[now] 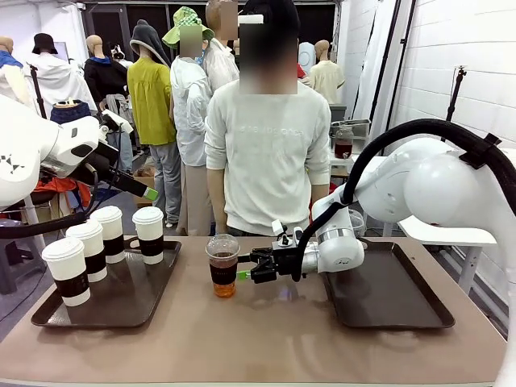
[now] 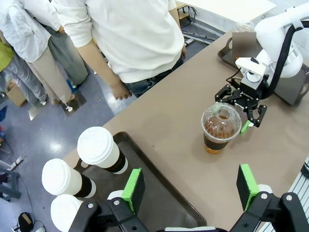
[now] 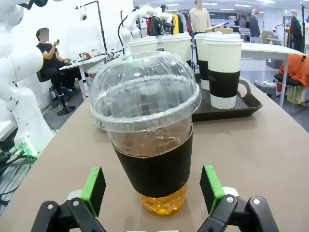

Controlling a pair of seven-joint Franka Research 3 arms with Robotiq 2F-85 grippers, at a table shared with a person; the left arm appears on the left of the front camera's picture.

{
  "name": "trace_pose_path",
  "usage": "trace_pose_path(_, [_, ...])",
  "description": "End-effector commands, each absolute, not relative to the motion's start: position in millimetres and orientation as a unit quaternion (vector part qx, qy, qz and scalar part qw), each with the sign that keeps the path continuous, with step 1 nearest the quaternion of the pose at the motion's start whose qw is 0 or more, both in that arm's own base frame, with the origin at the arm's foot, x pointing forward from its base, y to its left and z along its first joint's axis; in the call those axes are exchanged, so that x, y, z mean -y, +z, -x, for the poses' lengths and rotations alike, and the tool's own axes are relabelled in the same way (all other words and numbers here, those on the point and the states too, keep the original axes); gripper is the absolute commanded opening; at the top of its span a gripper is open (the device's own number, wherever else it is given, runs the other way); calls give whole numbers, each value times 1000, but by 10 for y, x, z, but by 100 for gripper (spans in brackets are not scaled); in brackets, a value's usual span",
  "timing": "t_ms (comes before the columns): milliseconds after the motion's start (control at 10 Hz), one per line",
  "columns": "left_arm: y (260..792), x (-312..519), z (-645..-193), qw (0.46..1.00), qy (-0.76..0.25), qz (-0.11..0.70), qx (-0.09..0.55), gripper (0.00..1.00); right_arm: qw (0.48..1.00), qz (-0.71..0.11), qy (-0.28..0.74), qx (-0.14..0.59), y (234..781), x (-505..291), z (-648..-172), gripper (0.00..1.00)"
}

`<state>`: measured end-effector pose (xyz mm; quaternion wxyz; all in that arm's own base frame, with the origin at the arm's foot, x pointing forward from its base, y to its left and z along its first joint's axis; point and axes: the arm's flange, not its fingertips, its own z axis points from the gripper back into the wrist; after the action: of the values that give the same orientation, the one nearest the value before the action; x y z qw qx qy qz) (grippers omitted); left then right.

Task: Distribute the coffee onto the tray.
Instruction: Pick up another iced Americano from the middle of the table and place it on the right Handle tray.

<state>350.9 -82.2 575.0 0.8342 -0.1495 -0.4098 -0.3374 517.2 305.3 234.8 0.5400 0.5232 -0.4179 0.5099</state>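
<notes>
Clear dome-lidded cup [image 3: 147, 130] stands upright on counter [image 3: 260, 154], centred just ahead of right gripper [image 3: 152, 193], fingers [image 3: 93, 189] wide, not touching.

Front camera: fixed at the robot's edge of the table [image 1: 266, 339], well above tabletop height, facing across at the person [image 1: 268, 145] standing on the far side. Takes in both trays.

Left wrist camera: high above the left tray [image 2: 159, 203], looking steeply down past its own green pads [image 2: 133, 183] at table and floor.

Right wrist camera: low, almost at table level, very near the dome-lidded cup [image 3: 147, 130], facing along the table toward the left tray.

Shared by all three: that cup [image 1: 223, 264] [image 2: 220, 128], and the white paper cups [image 1: 97, 242] [image 2: 99, 149] [image 3: 222, 67].
</notes>
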Motion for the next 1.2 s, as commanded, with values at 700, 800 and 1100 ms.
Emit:
trace_pose_path(700, [5746,816,-3513,832,-338,160,409,100,545,-529,505,412,2244,-3421,-5278,100])
trace_pose_path(800, [5746,816,-3513,832,-338,160,409,100,544,-531,505,408,2240,-3454,-5285,100])
trace_pose_path(1100, [5746,816,-3513,832,-338,160,409,100,541,-538,503,405,2228,-3561,-5294,100])
